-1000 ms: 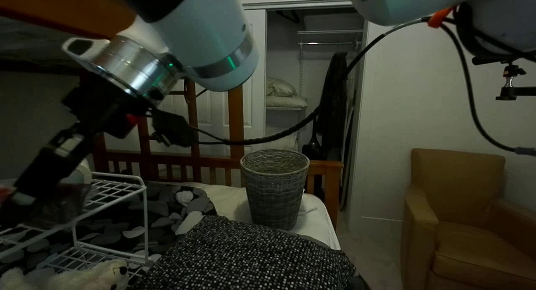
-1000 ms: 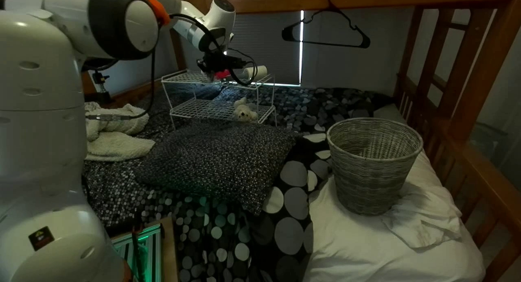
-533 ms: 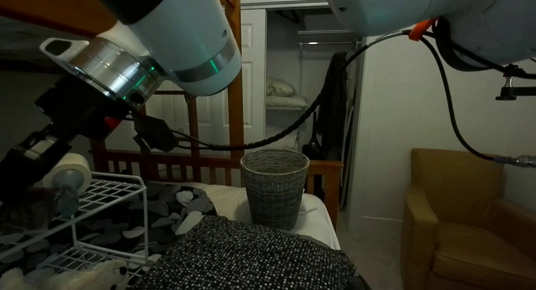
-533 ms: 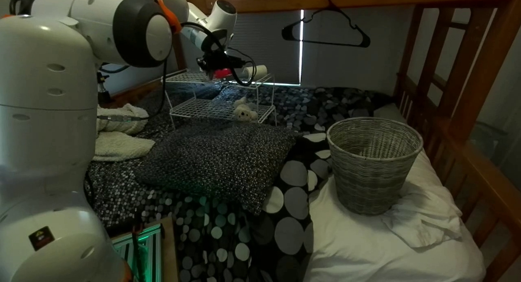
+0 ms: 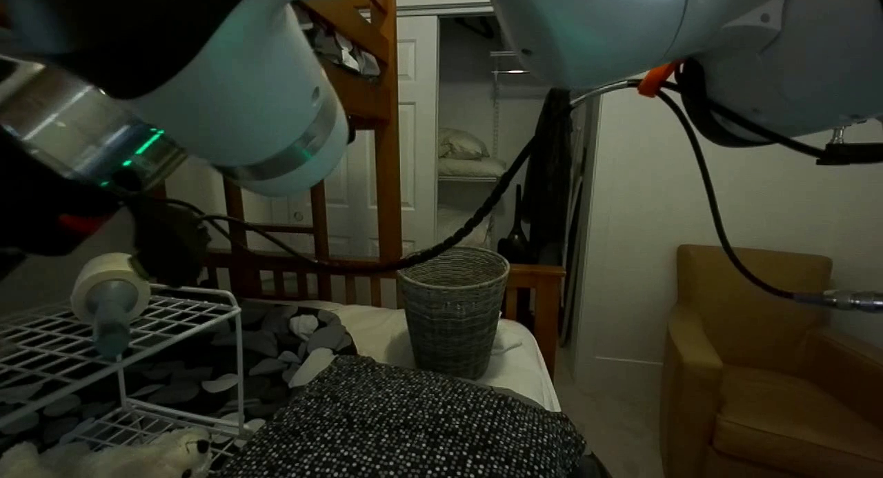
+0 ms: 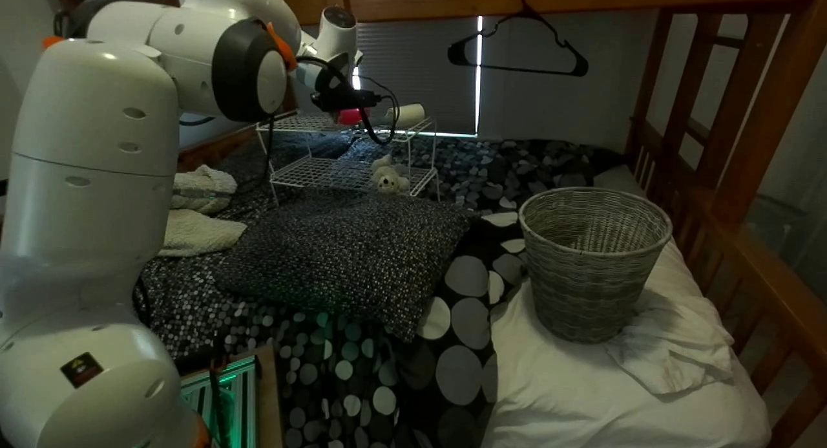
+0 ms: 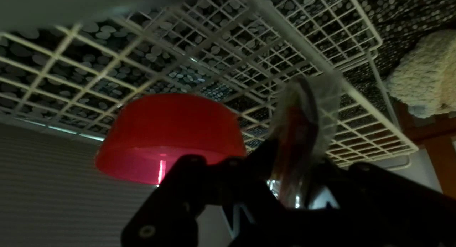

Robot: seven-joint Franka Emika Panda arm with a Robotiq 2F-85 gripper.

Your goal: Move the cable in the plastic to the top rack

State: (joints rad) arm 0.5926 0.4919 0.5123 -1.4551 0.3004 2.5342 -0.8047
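- Gripper [image 7: 295,162] pinches the plastic-wrapped cable [image 7: 301,124], apparently above the top rack [image 5: 181,336]; contact is unclear.
- Sideways travel may topple the red container [image 7: 171,127] near the gripper.
- Release too high may send the cable off the edge.

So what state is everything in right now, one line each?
Top rack: level
Cable in the plastic: held, contact with the top rack unclear
Gripper: closed on the cable in the plastic
Red container: resting on the top rack
White roll: lying on its side
Plush toy: lying on the lower tier
Wicker basket: upright, uncovered
Hanger: hanging
Closet: open
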